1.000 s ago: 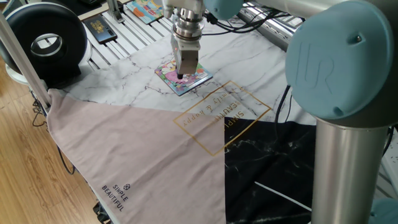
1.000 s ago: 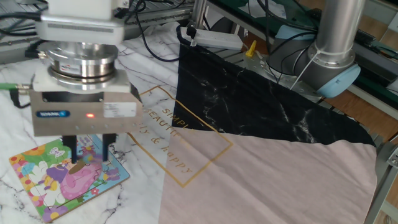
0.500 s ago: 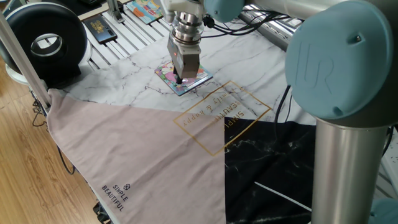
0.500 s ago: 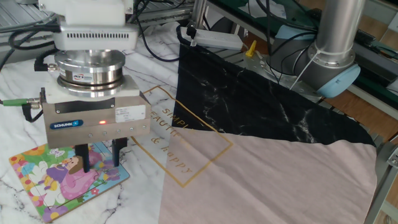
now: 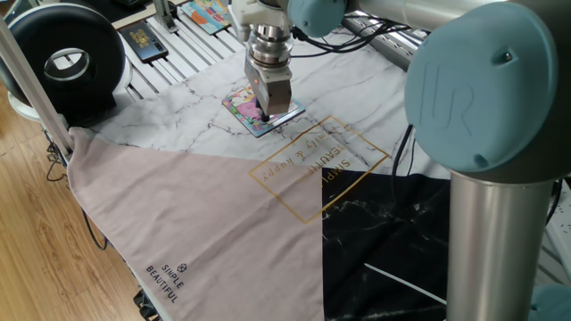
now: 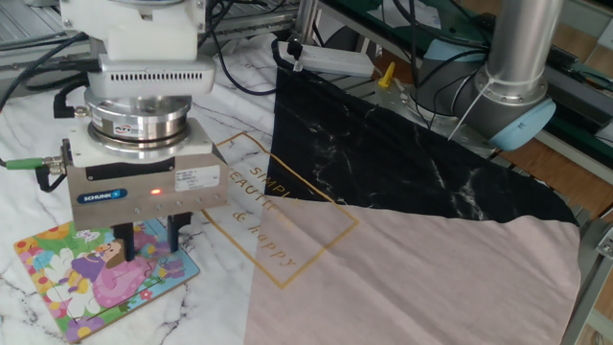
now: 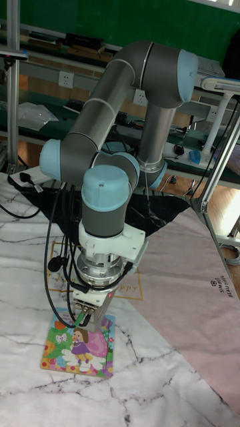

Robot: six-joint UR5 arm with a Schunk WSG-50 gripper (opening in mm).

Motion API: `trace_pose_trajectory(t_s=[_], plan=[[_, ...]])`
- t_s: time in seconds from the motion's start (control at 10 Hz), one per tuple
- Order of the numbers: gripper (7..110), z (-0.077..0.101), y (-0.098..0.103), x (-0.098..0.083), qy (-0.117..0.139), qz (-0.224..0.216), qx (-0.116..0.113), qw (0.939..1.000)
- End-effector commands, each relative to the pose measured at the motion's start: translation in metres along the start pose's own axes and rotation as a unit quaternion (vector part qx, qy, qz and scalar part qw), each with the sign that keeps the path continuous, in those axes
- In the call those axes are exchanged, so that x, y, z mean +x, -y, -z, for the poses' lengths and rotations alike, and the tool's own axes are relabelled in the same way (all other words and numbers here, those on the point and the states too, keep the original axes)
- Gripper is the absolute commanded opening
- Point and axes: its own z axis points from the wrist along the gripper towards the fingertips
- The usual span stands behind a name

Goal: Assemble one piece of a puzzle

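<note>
The puzzle (image 6: 81, 278) lies flat on the white marble cloth, a small square board with a pink, green and yellow cartoon girl; it also shows as the puzzle (image 5: 239, 107) and the puzzle (image 7: 75, 347). My gripper (image 6: 151, 240) hangs straight down just above the board's right part, open, with nothing visible between its fingers (image 6: 124, 241). The same gripper (image 5: 265, 114) and gripper (image 7: 89, 321) hide part of the picture. I cannot make out the piece as a separate thing; the pink area under the fingers looks whole.
A black round device (image 5: 67, 58) stands at the table's left corner. A larger picture board (image 5: 210, 13) and a dark card (image 5: 143, 40) lie on the slatted back area. A pinkish cloth (image 5: 196, 232) and a black marble cloth (image 6: 402, 163) cover the rest.
The fingers have kept the same gap and the gripper has come down a little above the puzzle.
</note>
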Motion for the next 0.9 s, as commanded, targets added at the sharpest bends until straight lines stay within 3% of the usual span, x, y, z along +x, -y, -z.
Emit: trace_pose_trajectory(t_s=[0.0,0.8], plan=[[7,0.005,0.002,0.010,-0.017,-0.007,0.005,0.9998],[7,0.007,0.013,0.029,-0.055,-0.001,0.026,0.9982]])
